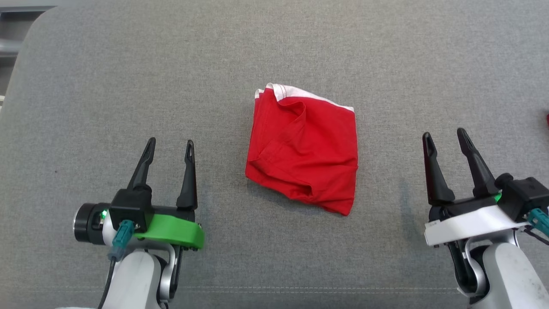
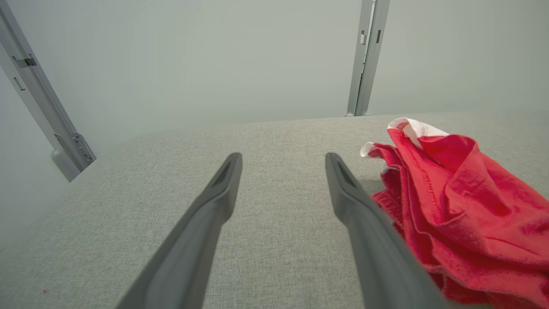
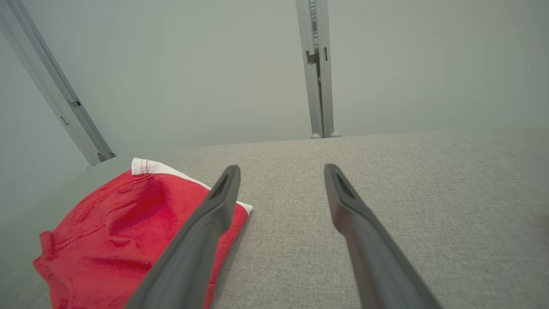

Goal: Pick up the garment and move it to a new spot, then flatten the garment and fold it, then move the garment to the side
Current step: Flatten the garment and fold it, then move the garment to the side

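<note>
A red garment (image 1: 305, 150) with a white trim along its far edge lies folded into a compact, roughly square bundle at the middle of the grey fabric surface (image 1: 274, 51). My left gripper (image 1: 170, 148) rests open to the garment's left, apart from it, with nothing between its fingers. My right gripper (image 1: 446, 138) stands open to the garment's right, also apart and empty. In the left wrist view the garment (image 2: 463, 206) lies right of the open gripper (image 2: 283, 161). In the right wrist view the garment (image 3: 124, 227) lies left of the open gripper (image 3: 281, 171).
The grey surface has a rounded corner at the far left (image 1: 38, 25). A small red object (image 1: 547, 119) shows at the right edge. Metal frame posts (image 3: 315, 68) stand behind the far edge against a pale wall.
</note>
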Controlling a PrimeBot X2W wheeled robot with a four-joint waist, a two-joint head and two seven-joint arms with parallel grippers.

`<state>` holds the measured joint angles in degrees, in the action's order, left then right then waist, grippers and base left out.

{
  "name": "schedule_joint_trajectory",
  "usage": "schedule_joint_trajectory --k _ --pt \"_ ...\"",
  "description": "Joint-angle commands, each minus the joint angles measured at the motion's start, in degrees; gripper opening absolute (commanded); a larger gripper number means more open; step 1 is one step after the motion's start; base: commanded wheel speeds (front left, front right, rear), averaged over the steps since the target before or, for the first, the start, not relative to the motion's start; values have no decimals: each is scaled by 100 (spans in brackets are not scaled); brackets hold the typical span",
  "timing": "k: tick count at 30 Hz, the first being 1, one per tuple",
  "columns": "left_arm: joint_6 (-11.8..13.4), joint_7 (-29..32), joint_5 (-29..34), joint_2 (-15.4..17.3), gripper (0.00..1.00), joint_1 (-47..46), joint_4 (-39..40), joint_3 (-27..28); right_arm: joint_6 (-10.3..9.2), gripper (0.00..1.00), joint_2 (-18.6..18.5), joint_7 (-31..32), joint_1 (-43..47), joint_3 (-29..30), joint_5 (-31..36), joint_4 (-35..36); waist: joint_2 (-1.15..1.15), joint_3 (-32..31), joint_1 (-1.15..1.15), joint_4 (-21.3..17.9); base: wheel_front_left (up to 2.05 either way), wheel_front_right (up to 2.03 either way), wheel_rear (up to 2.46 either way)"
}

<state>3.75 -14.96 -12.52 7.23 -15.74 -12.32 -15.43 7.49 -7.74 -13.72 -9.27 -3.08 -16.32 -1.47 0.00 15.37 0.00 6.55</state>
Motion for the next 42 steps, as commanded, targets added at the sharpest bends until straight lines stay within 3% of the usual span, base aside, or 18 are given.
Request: schedule_joint_trajectory --k 1,14,21,29,36,42 --pt "52 -14 74 67 100 145 1 -30 -1 100 38 46 155 78 80 -118 0 -124 0 -14 0 0 0" --pt "152 8 51 134 100 663 -166 -129 -1 100 74 243 705 303 375 -524 0 -639 0 22 0 0 0" --pt "185 72 73 133 100 602 -233 -207 -1 100 4 464 821 382 786 -494 0 -686 0 75 0 0 0" --pt "178 51 14 77 100 487 -250 -255 -2 100 38 551 854 437 821 -397 0 -648 0 149 0 0 0" --pt "67 29 14 -49 100 294 -283 -439 -1 100 -42 832 645 259 560 -543 0 -490 0 492 0 0 0" --pt "-27 0 -32 -221 100 148 -361 -629 -1 100 -170 1050 121 -37 197 -1260 0 -254 0 918 0 0 0"
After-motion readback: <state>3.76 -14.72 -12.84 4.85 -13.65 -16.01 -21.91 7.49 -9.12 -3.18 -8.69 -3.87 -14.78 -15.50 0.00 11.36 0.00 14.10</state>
